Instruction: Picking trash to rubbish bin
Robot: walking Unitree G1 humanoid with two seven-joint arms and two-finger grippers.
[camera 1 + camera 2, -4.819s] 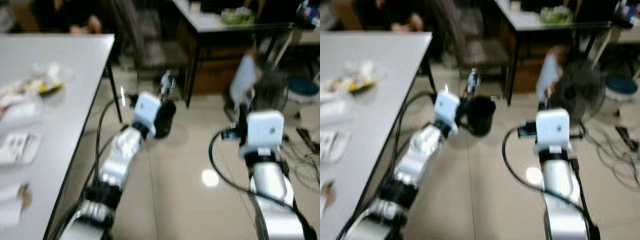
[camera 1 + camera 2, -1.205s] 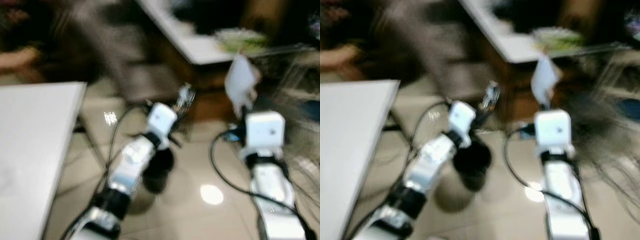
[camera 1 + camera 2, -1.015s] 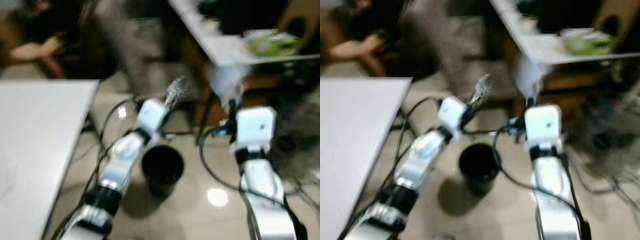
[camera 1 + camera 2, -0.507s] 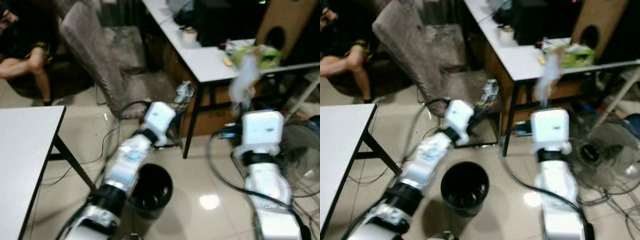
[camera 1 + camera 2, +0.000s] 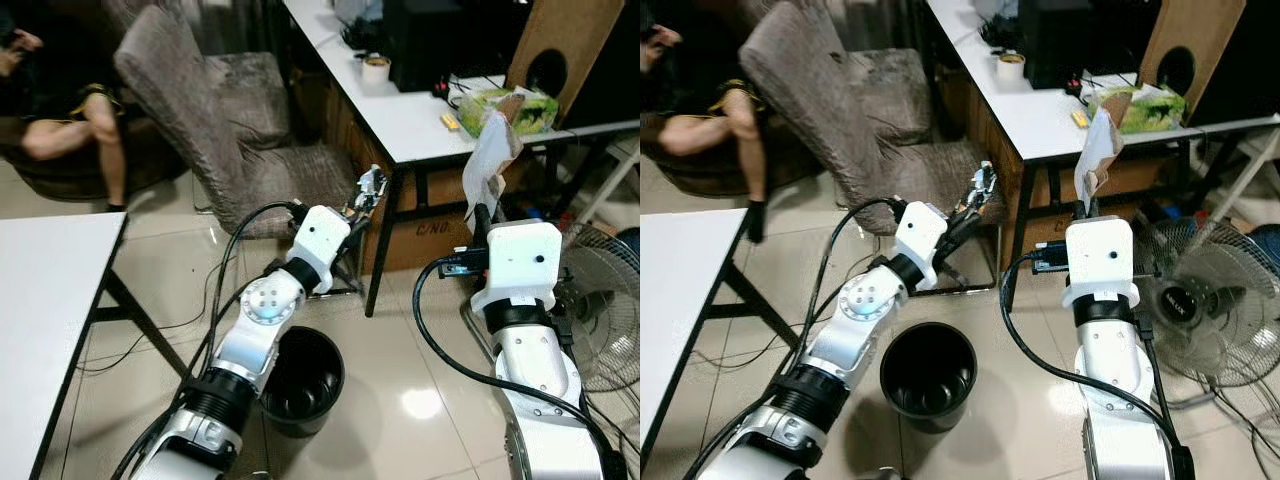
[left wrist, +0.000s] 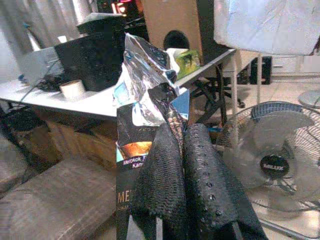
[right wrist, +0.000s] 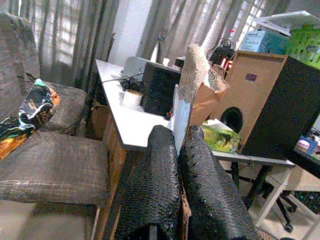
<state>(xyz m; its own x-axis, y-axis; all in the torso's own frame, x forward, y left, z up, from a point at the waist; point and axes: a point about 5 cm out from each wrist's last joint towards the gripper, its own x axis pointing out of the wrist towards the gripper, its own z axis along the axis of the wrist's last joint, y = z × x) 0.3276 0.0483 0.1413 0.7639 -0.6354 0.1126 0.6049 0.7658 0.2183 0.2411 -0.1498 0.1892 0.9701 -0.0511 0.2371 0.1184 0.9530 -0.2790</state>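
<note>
Left hand: my left hand is clamped on a crumpled foil snack wrapper, fingers pressed together over its lower part; the crinkled top stands free above them.

Right hand: my right hand is closed on a torn piece of cardboard packaging, a pale sheet with brown torn edges, gripped at its bottom edge so it stands upright above the fingers.

Bin: the black rubbish bin stands open on the tiled floor, below and nearer to me than both hands, just beside my left forearm. Neither item is over its mouth yet.

Wrapper handling: judged very light, thin, slick and springy. It will hold no shape and may cling to the rubber pads on release; a pinch across the bunched middle, as now, looks secure.

Cardboard handling: judged light and fairly stiff but already torn, so it bends near the rip. Held by one edge it can catch air and tilt; a grip low on the sound part suits it.

Arm pose: left arm stretched forward and up, wrist angled toward the grey chair. Right arm raised, wrist upright, hand pointing at the white surface ahead.

Next, as I judge: both hands must come back and down over the bin.

Surroundings: a fan stands on the floor on my right side; a seated person's leg far left.
</note>
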